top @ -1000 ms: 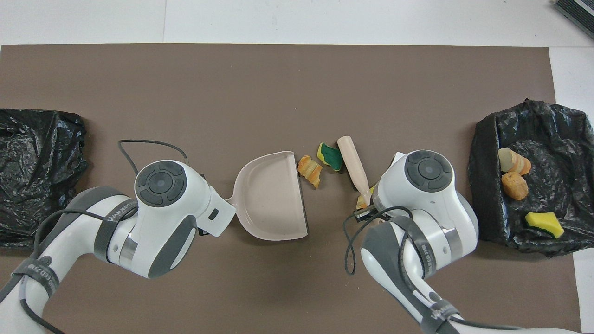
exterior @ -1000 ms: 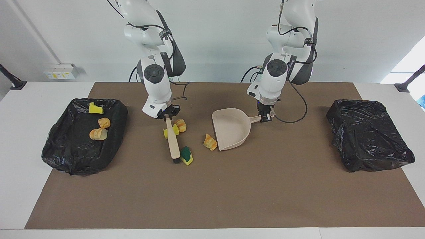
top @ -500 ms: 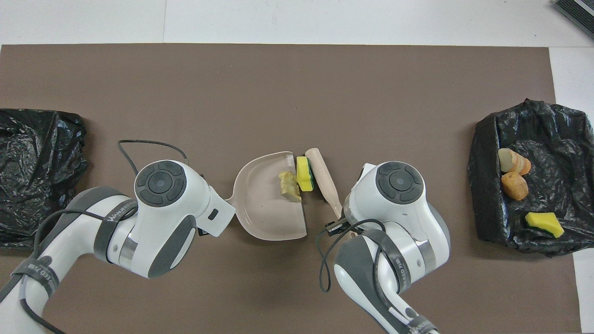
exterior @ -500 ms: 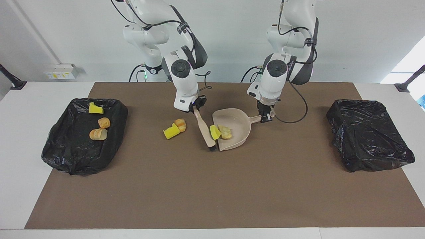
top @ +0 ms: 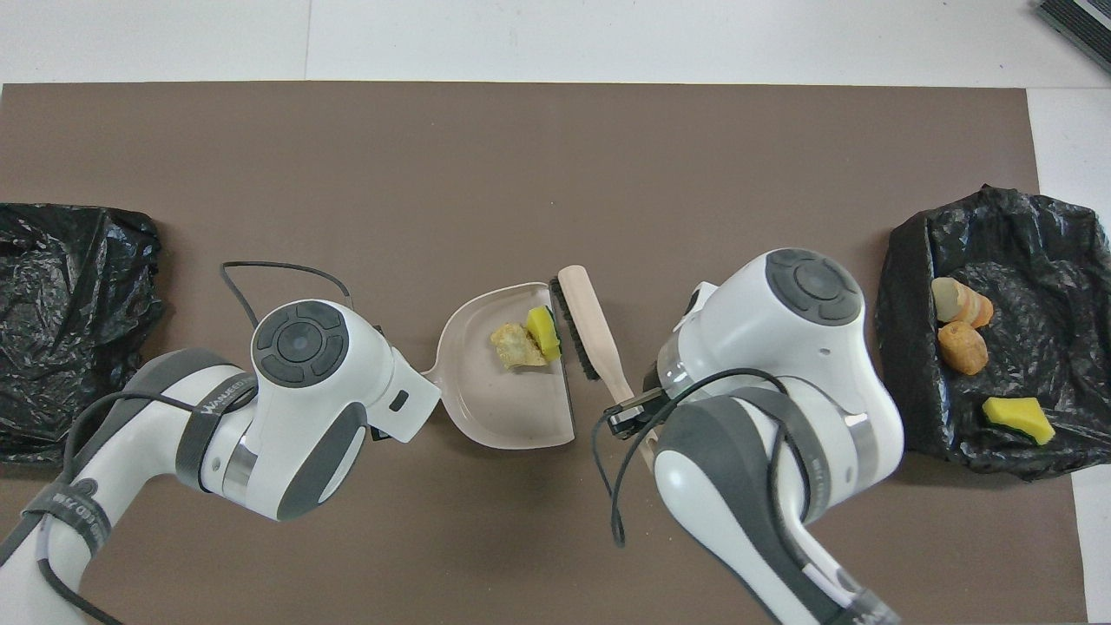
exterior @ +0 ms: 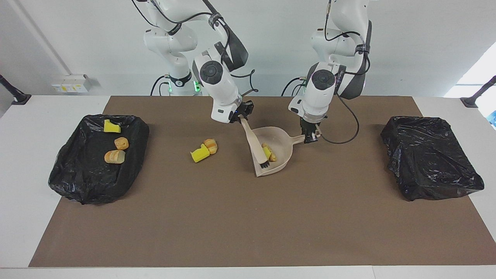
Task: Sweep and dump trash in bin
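The beige plastic dustpan (exterior: 271, 149) lies flat on the brown mat of the table (exterior: 248, 232), its open mouth turned toward the right arm's end so swept pieces can slide straight in. The left hand (exterior: 311, 138) is clamped on the dustpan's handle, bracing it against the push of the brush. The right hand (exterior: 242, 116) is clamped on the handle of the beige hand brush (exterior: 256, 144), which slants down with its dark bristles at the dustpan's mouth, lifted off the mat.

Inside the dustpan sit two pieces of the trash (top: 525, 337), a golden-brown bread chunk and a yellow-and-green sponge chunk, just beside the bristles. Two more pieces (exterior: 204, 150), a yellow sponge chunk touching a croissant piece, lie on the mat well apart from the dustpan, toward the right arm's end. Three others rest in the black-bagged bin (exterior: 69, 170) at that same end; a second black-bagged bin (exterior: 432, 159) sits at the left arm's end.

Half a second ago the brush stood just outside the dustpan's lip with the sponge at the edge; now its bristles are raised and both pieces lie deeper in. A second ago both lay on the mat, outside the dustpan.
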{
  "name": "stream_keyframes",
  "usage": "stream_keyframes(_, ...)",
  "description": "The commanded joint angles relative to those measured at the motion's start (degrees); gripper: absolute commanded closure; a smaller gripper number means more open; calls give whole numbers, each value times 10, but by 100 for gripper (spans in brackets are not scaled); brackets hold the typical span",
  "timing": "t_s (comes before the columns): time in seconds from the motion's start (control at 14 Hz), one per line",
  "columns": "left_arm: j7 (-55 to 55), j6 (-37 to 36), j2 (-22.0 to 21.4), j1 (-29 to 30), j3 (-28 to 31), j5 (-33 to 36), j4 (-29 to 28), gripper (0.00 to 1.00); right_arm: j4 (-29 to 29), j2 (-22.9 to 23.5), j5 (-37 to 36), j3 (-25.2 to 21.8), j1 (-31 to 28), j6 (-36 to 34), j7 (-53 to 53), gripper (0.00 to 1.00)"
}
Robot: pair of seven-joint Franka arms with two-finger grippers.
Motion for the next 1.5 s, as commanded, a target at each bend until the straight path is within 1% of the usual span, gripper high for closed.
stream_keyframes(0.0, -8, 13, -5, -6, 5, 9, -7, 100, -22, -40, -53, 3, -37, -33, 8, 100)
stream_keyframes(0.14, -8, 13, -5, -6, 5, 9, -7, 100, -51, -59, -86, 2, -59, -33, 60, 100)
stream_keyframes(0.29, -11, 13, -5, -6, 5, 9, -8, 100, -91, -87, -91, 1, -75, -22, 88, 100)
stream_keyframes(0.36, -11, 13, -5, -5, 5, 9, -8, 100, -112, -99, -91, 1, -102, -3, 95, 100)
stream_keyframes(0.43, -11, 14, -6, -5, 5, 9, -9, 100, -131, -103, -92, 2, -134, 14, 83, 100)
stream_keyframes(0.5, -11, 14, -6, -5, 5, 9, -9, 100, -145, -117, -92, 2, -143, 22, 69, 100)
stream_keyframes(0.64, -11, 17, -6, -4, 5, 9, -9, 100, -196, -150, -91, 2, -144, 58, 64, 100)
stream_keyframes(0.79, -11, 19, -7, -4, 5, 9, -12, 100, -239, -183, -73, 6, -139, 82, 73, 100)
stream_keyframes(0.86, -11, 20, -7, -4, 5, 9, -12, 100, -256, -189, -54, 7, -122, 97, 75, 100)
stream_keyframes(1.0, -12, 20, -7, -3, 5, 9, -12, 100, -301, -191, -25, 7, -84, 165, 103, 100)
stream_keyframes(1.07, -11, 20, -7, -3, 5, 9, -12, 100, -306, -188, -21, 7, -56, 182, 137, 100)
stream_keyframes(1.29, -11, 20, -7, -3, 5, 9, -12, 100, -298, -176, -20, 7, -7, 191, 213, 100)
stream_keyframes(1.43, -12, 20, -7, -2, 5, 9, -12, 100, -280, -154, -19, 9, 8, 197, 248, 100)
